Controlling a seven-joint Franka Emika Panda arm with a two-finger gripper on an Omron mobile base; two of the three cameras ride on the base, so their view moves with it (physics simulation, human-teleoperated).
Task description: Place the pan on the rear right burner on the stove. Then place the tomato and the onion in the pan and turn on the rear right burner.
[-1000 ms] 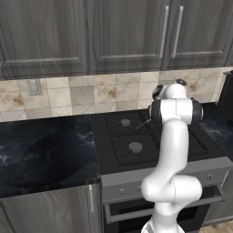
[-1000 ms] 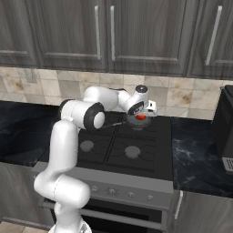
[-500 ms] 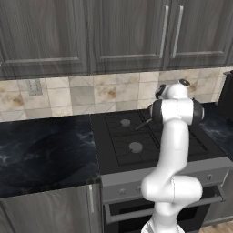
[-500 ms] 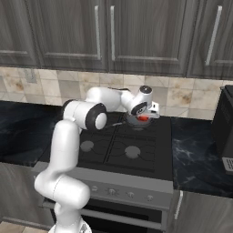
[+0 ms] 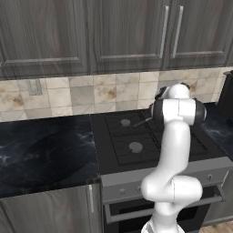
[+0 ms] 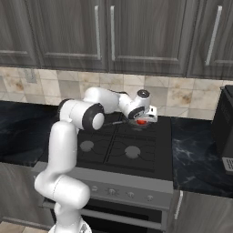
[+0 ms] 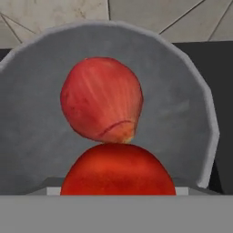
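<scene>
Stove (image 6: 136, 157) sits in the middle of the right base frame, dark surface (image 6: 18, 125) at far left. Right of centre, the gripper (image 6: 142, 119) hangs over the pan (image 7: 191, 113) at the rear right burner, its jaws closed on the tomato. In the hand frame, the onion (image 7: 101, 98) touches the tomato (image 7: 118, 170) just below it, both inside the pan.
</scene>
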